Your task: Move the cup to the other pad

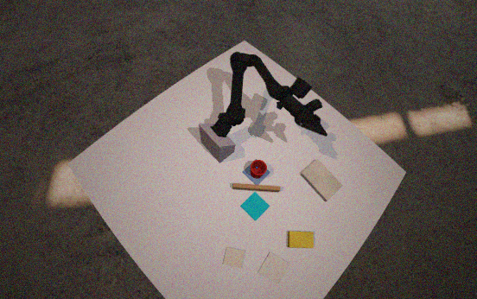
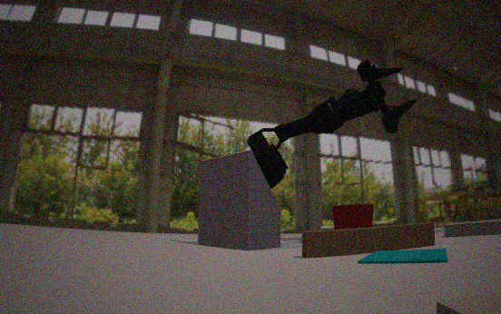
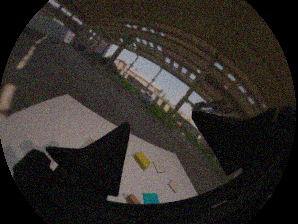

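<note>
A red cup stands upright on the blue pad. Inside it a small bluish spot shows in the top view; the marbles cannot be made out clearly. The other pad, teal, lies flat with nothing on it, on the far side of a wooden bar from the cup. My gripper is open and empty, high above the table and well away from the cup. The cup is not seen in the wrist view.
The wooden bar lies between the two pads. A beige block lies to the right of the cup in the top view. A yellow block and two pale flat squares lie beyond the teal pad.
</note>
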